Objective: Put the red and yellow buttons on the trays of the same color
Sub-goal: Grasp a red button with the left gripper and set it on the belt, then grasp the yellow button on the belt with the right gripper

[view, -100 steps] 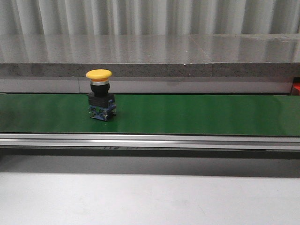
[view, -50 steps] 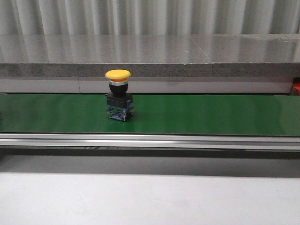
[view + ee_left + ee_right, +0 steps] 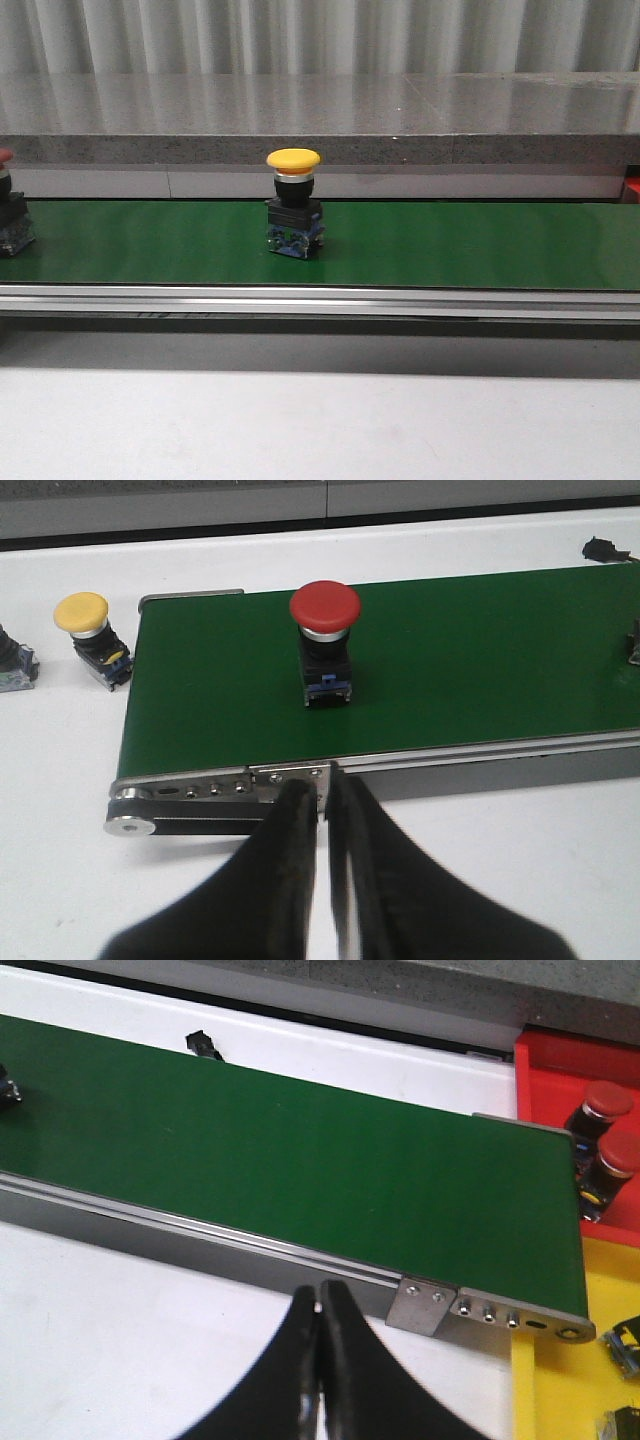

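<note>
Centrally, yellow button (image 3: 293, 203) upright on green belt (image 3: 450, 245).

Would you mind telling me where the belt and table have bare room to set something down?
The green belt is bare from the yellow button rightward to the belt end beside the red tray. The white table in front of the conveyor rail is open. It is crowded at the left end: a red button on the belt, another yellow button just off it.

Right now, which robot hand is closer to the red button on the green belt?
Left. The left hand sits at the belt's edge just in front of the red button. The right hand is at the belt's other end, with that button out of its view.
</note>
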